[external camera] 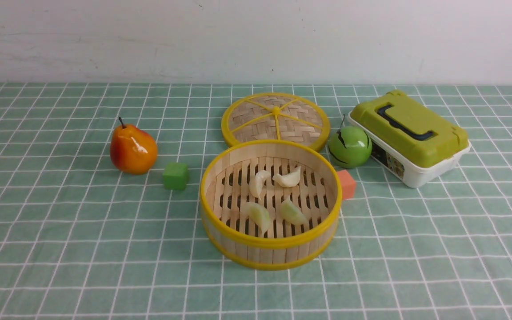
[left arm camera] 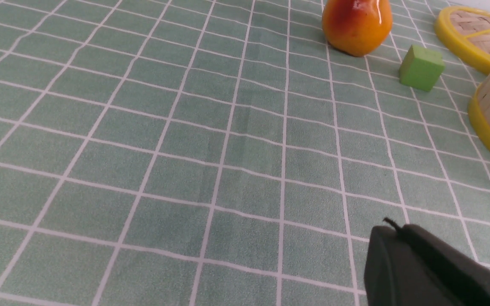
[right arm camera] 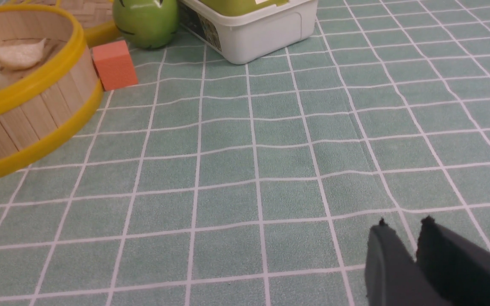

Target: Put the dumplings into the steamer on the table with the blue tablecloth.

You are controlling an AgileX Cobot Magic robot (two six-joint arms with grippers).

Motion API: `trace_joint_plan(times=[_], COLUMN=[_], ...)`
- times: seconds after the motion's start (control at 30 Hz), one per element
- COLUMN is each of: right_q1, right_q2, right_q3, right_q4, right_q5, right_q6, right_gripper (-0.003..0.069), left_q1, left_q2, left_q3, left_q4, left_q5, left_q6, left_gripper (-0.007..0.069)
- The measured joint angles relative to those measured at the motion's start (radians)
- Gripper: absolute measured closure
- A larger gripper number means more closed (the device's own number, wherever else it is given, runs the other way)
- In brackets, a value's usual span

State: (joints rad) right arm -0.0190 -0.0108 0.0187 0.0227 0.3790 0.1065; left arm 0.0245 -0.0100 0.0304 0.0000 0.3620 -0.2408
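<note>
Dumplings [external camera: 274, 195] – all four – lie inside the steamer [external camera: 270, 249] on the blue tablecloth [external camera: 60, 249]. Left gripper [left arm camera: 391, 227] hangs over bare cloth, fingers pressed together; right gripper [right arm camera: 402, 225] hovers empty, fingers slightly parted.

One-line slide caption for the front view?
Four dumplings lie in the open steamer on the blue tablecloth, lid behind it.

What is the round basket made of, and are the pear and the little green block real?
The steamer looks like pale bamboo or wood slats, matte, with glossy yellow rims, probably plastic. The pear seems fake: its hard, bright shine suggests plastic or painted foam. The green block looks matte and soft-edged, perhaps foam, though painted wood is possible.
</note>
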Motion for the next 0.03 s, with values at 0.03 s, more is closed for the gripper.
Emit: trace_joint_plan(times=[0.03], right_q1=[0.000], right_q2=[0.000], right_q3=[0.000], right_q4=[0.000], right_q5=[0.000], right_q6=[0.000], right_gripper=[0.0545], left_q1=[0.000], left_q2=[0.000], left_q3=[0.000], left_q4=[0.000], left_q5=[0.000], left_q6=[0.000], left_gripper=[0.0622])
